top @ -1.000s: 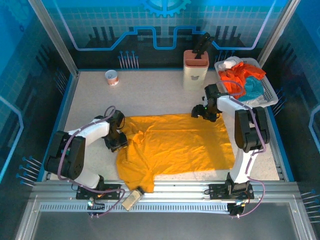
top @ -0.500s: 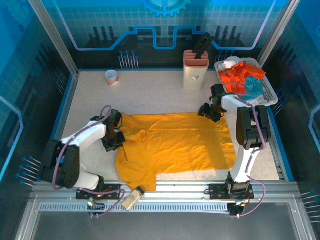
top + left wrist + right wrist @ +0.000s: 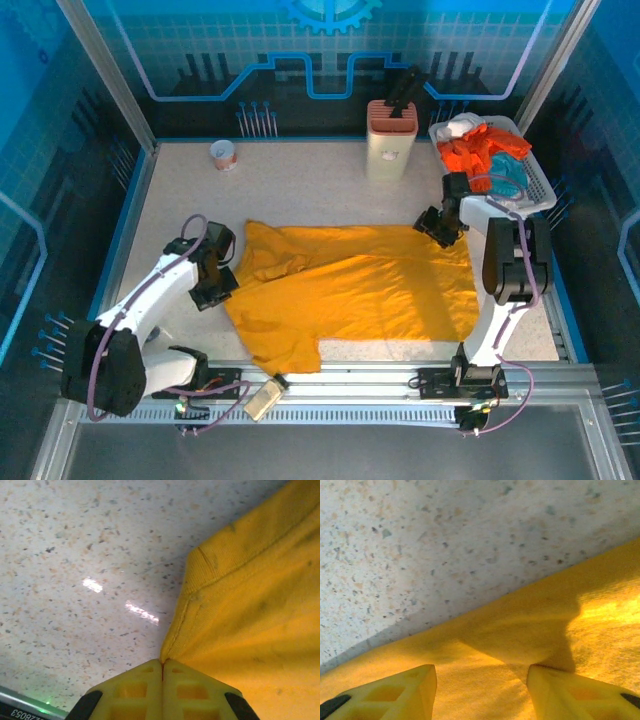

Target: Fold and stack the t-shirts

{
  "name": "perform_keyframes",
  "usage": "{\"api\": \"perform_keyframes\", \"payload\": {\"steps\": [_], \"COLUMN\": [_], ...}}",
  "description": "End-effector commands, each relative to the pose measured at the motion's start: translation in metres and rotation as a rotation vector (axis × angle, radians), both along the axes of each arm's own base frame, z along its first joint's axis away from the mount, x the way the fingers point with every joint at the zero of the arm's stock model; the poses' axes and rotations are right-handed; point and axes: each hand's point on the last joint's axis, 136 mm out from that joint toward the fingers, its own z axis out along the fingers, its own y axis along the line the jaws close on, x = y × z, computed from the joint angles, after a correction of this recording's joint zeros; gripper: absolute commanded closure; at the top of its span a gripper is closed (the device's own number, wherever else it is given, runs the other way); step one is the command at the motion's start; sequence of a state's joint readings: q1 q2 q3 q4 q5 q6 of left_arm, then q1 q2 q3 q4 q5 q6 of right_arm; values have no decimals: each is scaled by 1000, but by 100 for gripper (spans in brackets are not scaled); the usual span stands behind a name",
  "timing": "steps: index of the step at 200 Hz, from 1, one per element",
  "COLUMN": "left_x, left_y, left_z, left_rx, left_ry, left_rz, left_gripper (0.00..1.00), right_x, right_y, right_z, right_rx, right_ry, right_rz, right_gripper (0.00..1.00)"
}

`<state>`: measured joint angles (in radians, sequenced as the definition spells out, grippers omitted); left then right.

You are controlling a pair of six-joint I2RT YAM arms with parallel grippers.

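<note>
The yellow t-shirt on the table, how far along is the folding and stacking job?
Done: nothing is folded or stacked yet. In hand: the yellow t-shirt lies spread on the table, rumpled at its left; the left gripper is shut on its left edge, and the right gripper sits open over its far right corner. Left: folding it, then the orange-red t-shirt and teal t-shirt heaped in the basket.

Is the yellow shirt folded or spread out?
Spread out: the yellow shirt lies mostly flat across the table, only its left end rumpled.
</note>
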<state>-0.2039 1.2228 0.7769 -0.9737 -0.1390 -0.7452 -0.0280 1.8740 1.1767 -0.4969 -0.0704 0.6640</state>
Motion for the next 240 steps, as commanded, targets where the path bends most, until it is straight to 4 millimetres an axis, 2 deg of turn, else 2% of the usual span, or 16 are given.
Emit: {"api": "perform_keyframes", "payload": {"steps": [1,8,19,38,50,71,89,105,131,161,188,217,240], "left_x": [-12,-13,-13,-13,-6,17,56,91,140,185,213,228,227], "left_y": [16,16,14,4,-3,-2,2,5,2,-9,-24,-28,-26], "left_z": [4,3,-2,-14,-18,-7,8,12,7,-9,-23,-27,-23], "left_rx": [91,88,74,15,-18,8,31,17,-32,-165,-308,-341,-343], "left_ry": [50,41,35,46,42,13,-87,-145,-191,-269,-319,-341,-344], "left_rz": [56,60,62,64,42,-13,-68,-110,-186,-214,-187,-168,-156], "left_gripper": [100,100,82,74,66,65,64,65,67,64,52,50,52], "right_x": [-22,-22,-21,-18,-16,-12,-10,-9,-10,-8,-8,-8,-7], "right_y": [-26,-26,-23,-20,-18,-11,-5,-1,5,10,10,8,8], "right_z": [-15,-14,-14,-14,-14,-15,-16,-16,-15,-15,-16,-16,-15], "right_rx": [-64,-56,-51,-49,-40,-8,5,6,20,38,38,30,29], "right_ry": [66,54,49,51,41,32,30,25,11,-1,0,0,-2], "right_rz": [-87,-85,-69,-45,-37,-18,8,31,60,86,98,105,103], "right_gripper": [46,46,45,44,44,43,42,40,36,33,33,34,34]}}
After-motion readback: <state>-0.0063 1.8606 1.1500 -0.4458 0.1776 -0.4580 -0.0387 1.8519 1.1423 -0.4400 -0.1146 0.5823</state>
